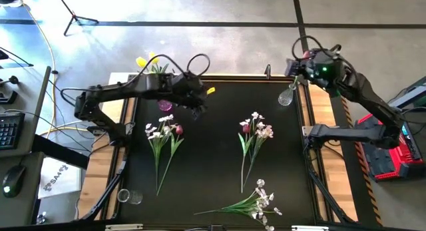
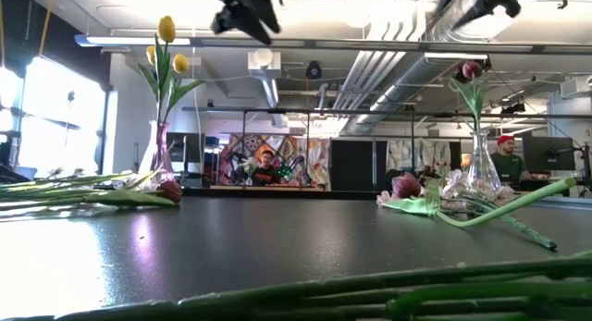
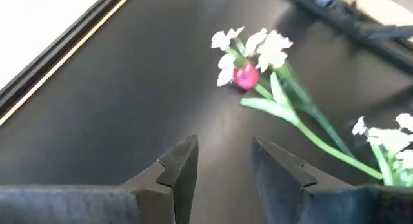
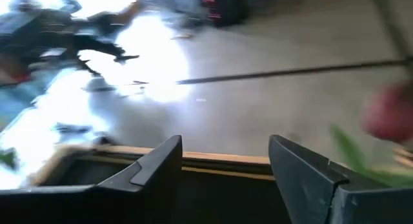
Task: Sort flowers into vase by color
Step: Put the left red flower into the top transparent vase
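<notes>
Looking down from the high view, the left gripper (image 1: pixel 200 106) hangs over the black tabletop (image 1: pixel 213 158) near 11 o'clock, beside the vase of yellow tulips (image 1: pixel 148 62). The right gripper (image 1: pixel 297 66) is near 1 o'clock, over a glass vase (image 1: pixel 287 96). Loose flowers (image 1: pixel 162 134) lie at 9, 3 and 6 o'clock.

In the low view, a red tulip (image 2: pixel 471 71) stands in the glass vase.

In the left wrist view, the fingers (image 3: pixel 182 169) stand part way apart, holding nothing.

In the right wrist view, the fingers (image 4: pixel 161 164) are wide and hold nothing.
</notes>
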{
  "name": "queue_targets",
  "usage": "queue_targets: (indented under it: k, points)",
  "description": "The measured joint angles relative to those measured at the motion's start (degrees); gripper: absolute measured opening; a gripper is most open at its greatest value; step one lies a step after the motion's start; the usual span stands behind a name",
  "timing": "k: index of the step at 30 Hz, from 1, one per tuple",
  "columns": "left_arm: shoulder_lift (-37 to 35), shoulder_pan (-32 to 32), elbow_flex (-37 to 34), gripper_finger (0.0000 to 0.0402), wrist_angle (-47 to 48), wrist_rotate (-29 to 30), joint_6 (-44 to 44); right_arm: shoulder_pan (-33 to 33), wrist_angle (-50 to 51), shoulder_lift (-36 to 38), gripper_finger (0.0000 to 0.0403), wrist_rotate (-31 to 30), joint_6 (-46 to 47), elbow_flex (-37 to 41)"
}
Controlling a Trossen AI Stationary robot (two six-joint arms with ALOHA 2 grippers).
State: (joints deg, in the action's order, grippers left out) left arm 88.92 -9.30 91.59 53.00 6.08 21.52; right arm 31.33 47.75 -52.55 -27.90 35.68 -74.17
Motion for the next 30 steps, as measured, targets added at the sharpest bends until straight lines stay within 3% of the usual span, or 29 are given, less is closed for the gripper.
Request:
queue_targets:
  k: [5,11,16,21,30]
  points:
    - [-0.63,5.60,-0.65,0.0133,9.56,3.41,7.55,-4.72,-9.58,-0.37,0.0208,9.03,-4.62,0.00]
    - [-0.58,11.49,-9.85,0.0133,13.26,3.39,24.37,-8.94,-10.31,-3.17,0.0202,10.12,-4.67,0.00]
    - [-0.56,13.85,-21.34,0.0133,5.70,1.93,32.65,-11.68,-9.31,-6.58,0.0201,10.12,-4.67,0.00]
    - [-0.29,11.70,-30.51,0.0133,-4.88,1.97,35.74,-13.49,-9.40,-9.39,0.0201,10.14,-4.67,0.00]
    - [0.38,8.08,-39.66,0.0125,-7.99,0.47,38.24,-14.88,-9.37,-10.25,0.0201,11.72,-4.24,0.00]
